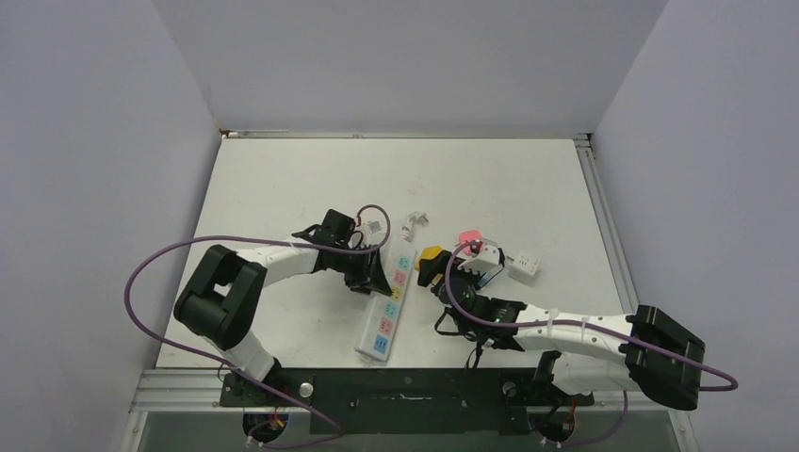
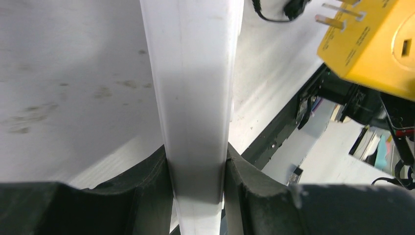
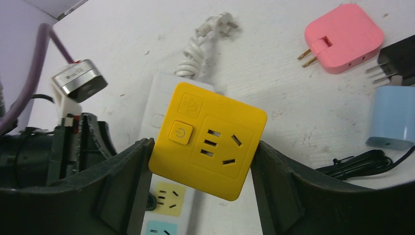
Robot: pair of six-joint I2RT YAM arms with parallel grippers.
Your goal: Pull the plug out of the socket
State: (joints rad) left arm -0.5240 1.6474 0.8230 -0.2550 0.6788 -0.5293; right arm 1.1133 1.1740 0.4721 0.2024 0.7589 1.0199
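The long white power strip (image 1: 384, 315) lies on the table with its pastel outlet faces up. My left gripper (image 1: 375, 277) is shut on its middle; in the left wrist view the white body (image 2: 195, 73) sits clamped between both fingers (image 2: 195, 161). My right gripper (image 1: 435, 271) is shut on a yellow cube plug (image 1: 432, 254), just right of the strip. In the right wrist view the plug (image 3: 208, 139) is pinched between the jaws (image 3: 201, 147), above the strip (image 3: 161, 98). The plug's bare prongs show in the left wrist view (image 2: 372, 44), free of the outlets.
The strip's short coiled cord (image 3: 195, 49) lies beyond its far end. A pink adapter (image 3: 345, 36), a blue adapter (image 3: 394, 117), a black plug (image 3: 399, 58) and a black cable (image 3: 352, 164) lie to the right. A white cube adapter (image 1: 524, 267) sits further right.
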